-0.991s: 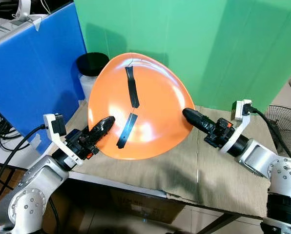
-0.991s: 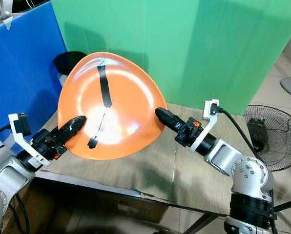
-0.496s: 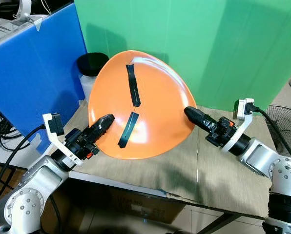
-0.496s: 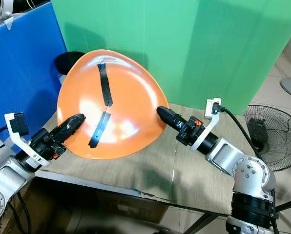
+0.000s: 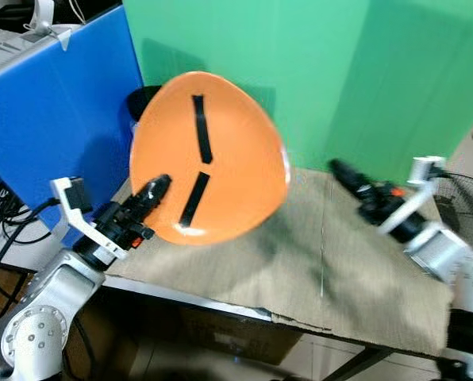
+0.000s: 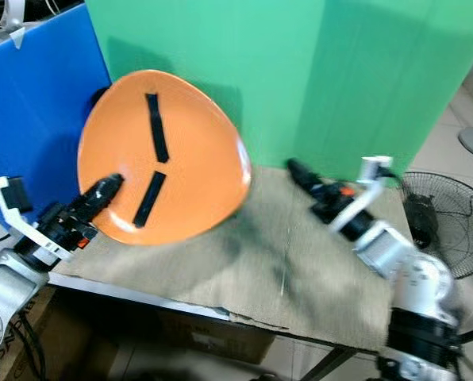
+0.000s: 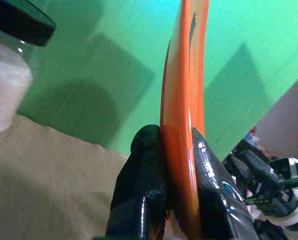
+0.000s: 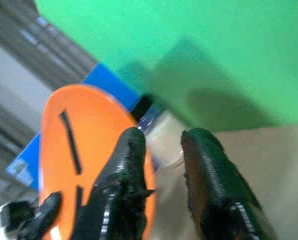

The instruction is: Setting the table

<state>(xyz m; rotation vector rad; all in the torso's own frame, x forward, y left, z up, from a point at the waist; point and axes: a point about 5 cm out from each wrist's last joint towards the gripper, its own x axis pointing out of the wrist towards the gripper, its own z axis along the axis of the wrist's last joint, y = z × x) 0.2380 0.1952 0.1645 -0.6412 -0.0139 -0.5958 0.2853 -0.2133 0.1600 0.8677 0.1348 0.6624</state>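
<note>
In the left eye view, an orange plate (image 5: 209, 155) marked with black tape strips (image 5: 198, 136) is held nearly upright above the cloth-covered table (image 5: 355, 278) by the left gripper (image 5: 153, 190), clamped on its lower rim. The right gripper (image 5: 341, 169) is seen well apart from the plate.

In the left wrist view, the rim is pinched edge-on between the two fingers (image 7: 139, 200).

In the right wrist view, the right gripper's fingers (image 8: 124, 165) are spread with nothing between them.

With a single low grip, the plate could be expected to pivot or slip and drop onto the table.
</note>
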